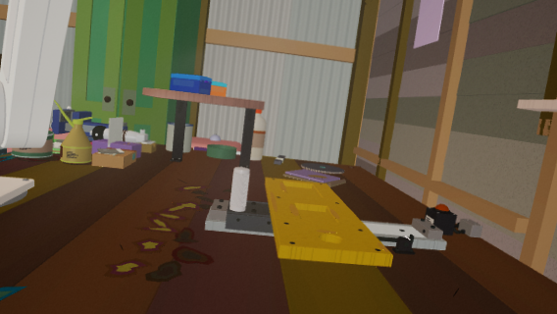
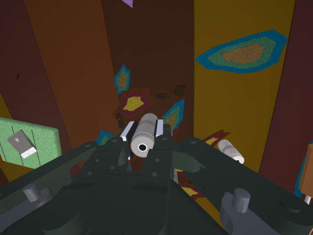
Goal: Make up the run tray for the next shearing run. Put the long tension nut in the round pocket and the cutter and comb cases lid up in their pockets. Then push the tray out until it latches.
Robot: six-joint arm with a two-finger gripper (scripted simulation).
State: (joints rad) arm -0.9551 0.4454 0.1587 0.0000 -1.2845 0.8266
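A grey knurled cylinder, a tension nut (image 2: 143,135), lies lengthwise between the two white-padded fingers of my gripper (image 2: 142,131), which is closed on it above the stained bench. A second, shorter-looking knurled nut (image 2: 230,151) lies on the yellow board to the right. A green case (image 2: 27,144) with a grey and white label lies at the left. The yellow run tray (image 1: 318,221) sits on its grey rail base, with a round pocket (image 1: 331,238) near its front and two rectangular pockets behind. A white post (image 1: 240,189) stands beside the tray.
A brown box edge (image 2: 307,171) shows at the right of the wrist camera's view. A small table (image 1: 203,98) with blue and orange boxes stands behind the tray. A latch block with a red button (image 1: 441,218) sits at the rail's right end. Clutter lines the far left.
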